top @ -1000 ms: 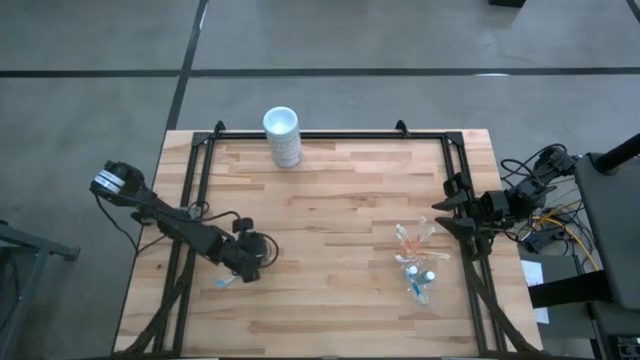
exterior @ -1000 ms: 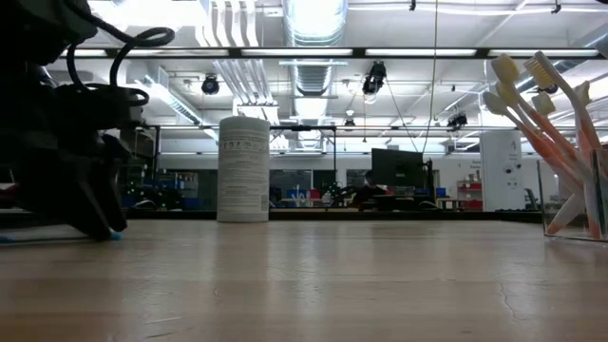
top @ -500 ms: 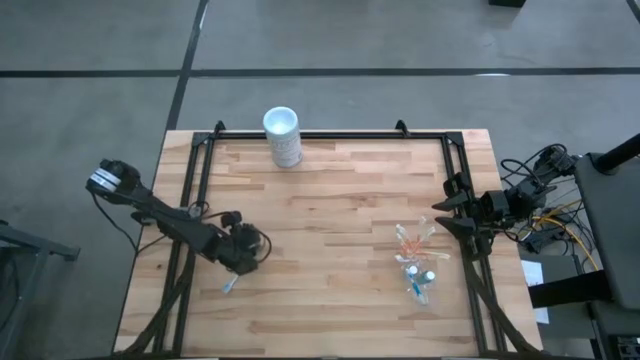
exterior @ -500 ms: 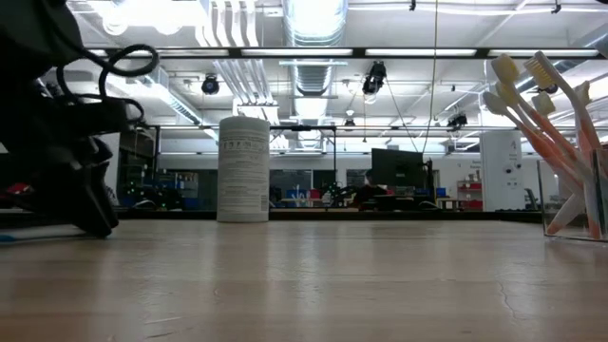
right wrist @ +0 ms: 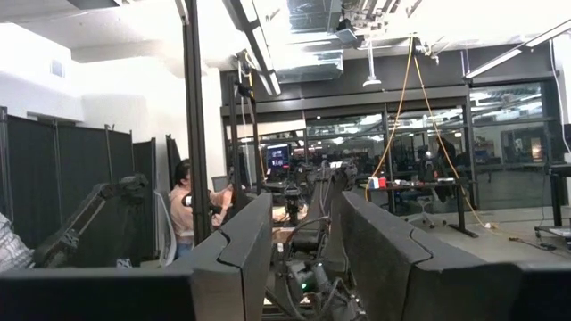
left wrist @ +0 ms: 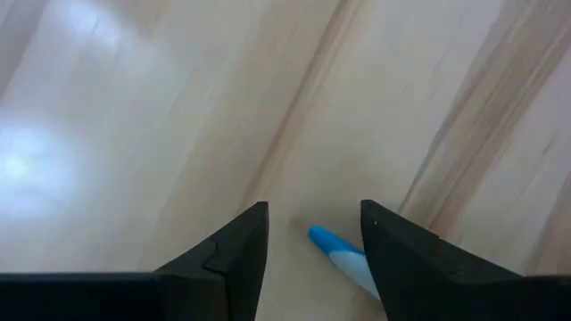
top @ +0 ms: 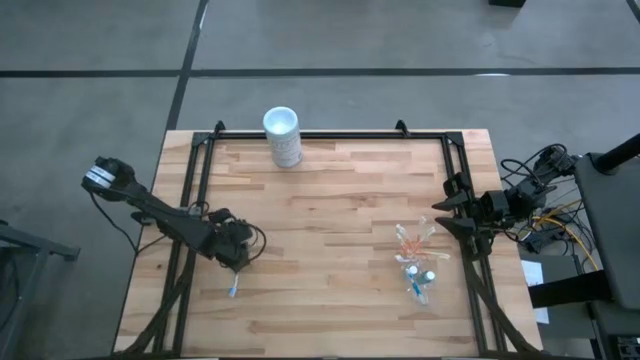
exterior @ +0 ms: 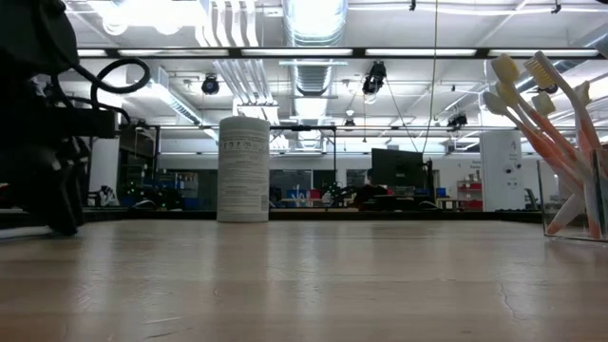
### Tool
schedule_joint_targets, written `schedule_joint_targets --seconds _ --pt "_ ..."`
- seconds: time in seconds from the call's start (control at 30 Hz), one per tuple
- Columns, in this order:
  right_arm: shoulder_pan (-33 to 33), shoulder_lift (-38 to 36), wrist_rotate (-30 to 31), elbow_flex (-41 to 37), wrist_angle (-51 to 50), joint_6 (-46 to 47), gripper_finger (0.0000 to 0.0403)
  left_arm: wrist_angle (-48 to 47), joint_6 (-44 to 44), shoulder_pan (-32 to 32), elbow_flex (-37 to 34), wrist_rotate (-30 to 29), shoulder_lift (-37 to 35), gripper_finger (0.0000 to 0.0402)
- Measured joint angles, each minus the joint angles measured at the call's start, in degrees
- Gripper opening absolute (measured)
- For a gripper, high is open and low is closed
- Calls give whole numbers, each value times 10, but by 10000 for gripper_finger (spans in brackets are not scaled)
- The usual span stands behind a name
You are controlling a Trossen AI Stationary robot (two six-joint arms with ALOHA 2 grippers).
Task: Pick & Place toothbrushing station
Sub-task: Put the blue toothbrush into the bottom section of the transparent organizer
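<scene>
My left end effector (top: 236, 253) sits low over the counter (top: 330, 200) near its left edge, fingers (left wrist: 234, 254) standing apart with nothing between them. Just ahead of the fingertips a blue-and-white toothbrush (top: 234, 287) lies flat on the wood; in the wrist view its blue tip (left wrist: 343, 259) shows in the gap close to one finger, loose and not pinched. I judge it lies there because I have let it go short of the station, so it needs collecting again. Compared with a second ago, the left end effector has drawn back toward the counter's left edge and the brush, then tucked under it, now lies with its blue end sticking out from under it. Well across the counter from this end effector stands the clear plastic cup (top: 418, 281) with its orange-and-white toothbrushes (top: 410, 240), and blue-and-white items just beside it. Those have not shifted. The white cylindrical container (top: 283, 136) stands at the far edge, away from both arms. My right end effector (top: 447, 212) waits off the counter's right edge, pointing into the room, fingers (right wrist: 241, 241) parted and empty, unchanged.
</scene>
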Motion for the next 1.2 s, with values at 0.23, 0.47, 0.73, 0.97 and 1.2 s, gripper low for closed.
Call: schedule_joint_targets --seconds 0.23,0.47,0.73,0.97,1.2 --pt "0 0 0 0 0 0 118 -136 44 0 78 15 -55 183" --pt "0 0 0 0 -4 0 125 -176 202 0 164 14 -73 183" --pt "0 0 0 0 -9 0 132 -182 420 -1 182 100 -73 183" --pt "0 0 0 0 -12 0 123 -182 503 -1 163 125 -69 183" --pt "0 0 0 0 -13 0 119 -158 519 -1 164 159 -58 184"
